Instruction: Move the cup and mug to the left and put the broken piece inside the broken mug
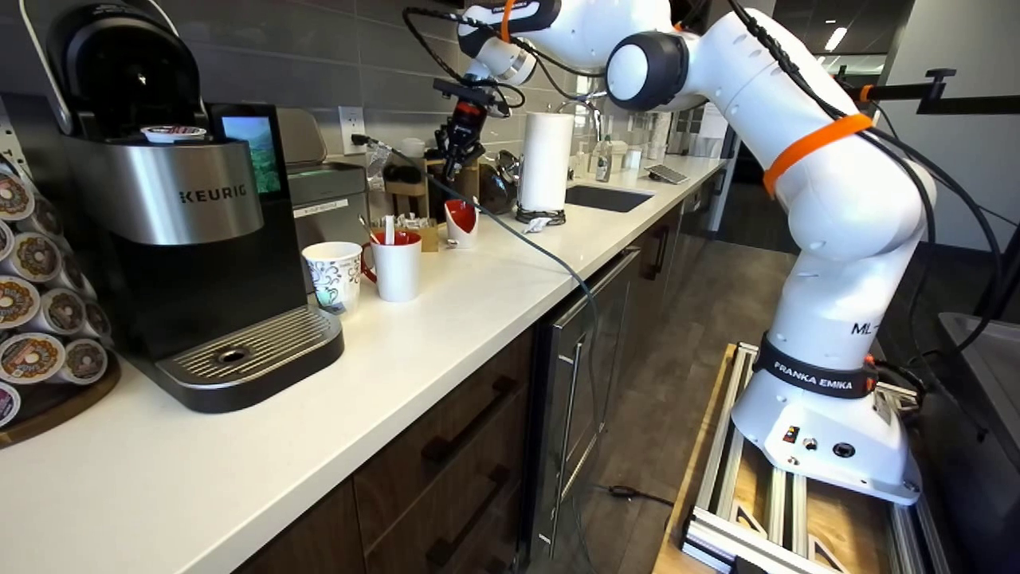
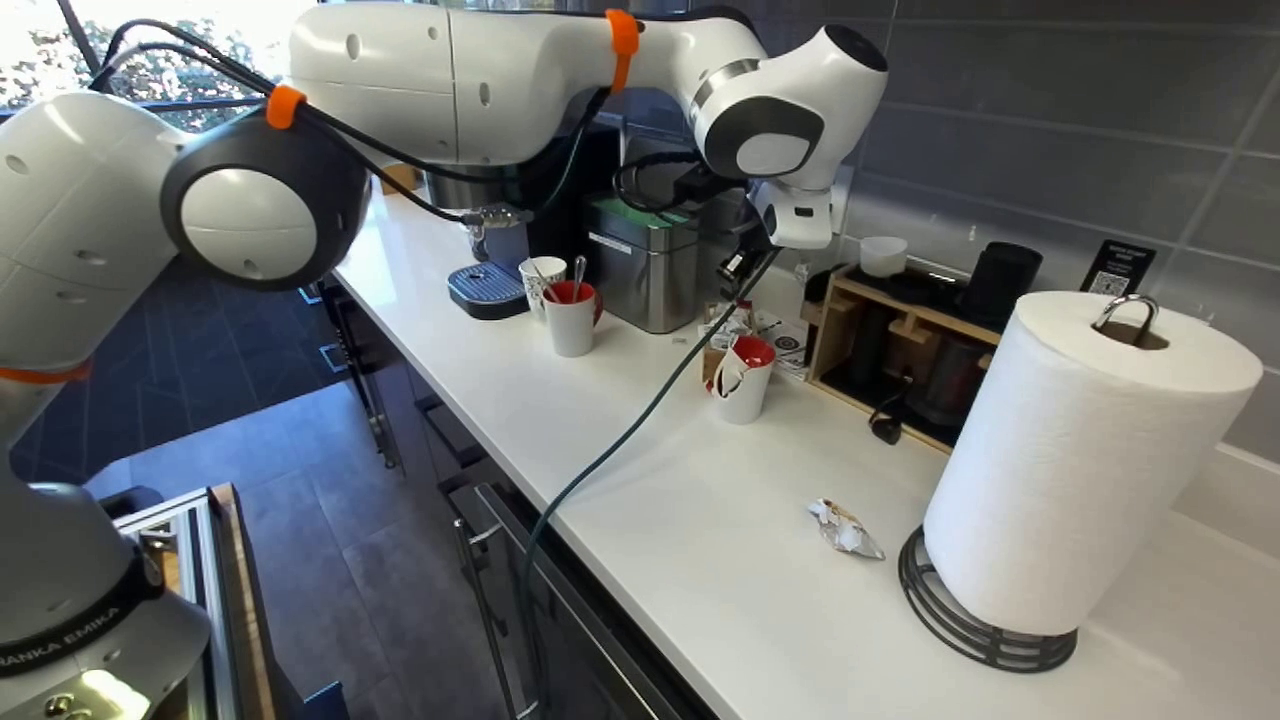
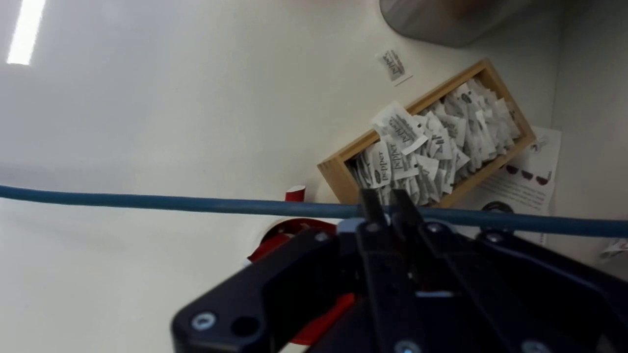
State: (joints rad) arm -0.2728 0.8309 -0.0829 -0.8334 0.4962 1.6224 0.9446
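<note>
Gripper (image 3: pixel 385 198) above white counter (image 1: pixel 382 351), gray tiled wall (image 2: pixel 1040 120), 1 sink (image 1: pixel 610 198)

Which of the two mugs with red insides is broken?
The broken mug is the one nearer the paper towel roll, with a jagged gap in its rim. The other mug, beside the patterned cup, shows no such gap.

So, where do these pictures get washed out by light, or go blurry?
In an exterior view, the window is nearly white in places, with a bright patch on the robot's base; in an exterior view, a ceiling light glows white; in the wrist view, a glare streak marks the counter, and the gripper looks dark and soft-edged, while print on the pepper packets is legible.
</note>
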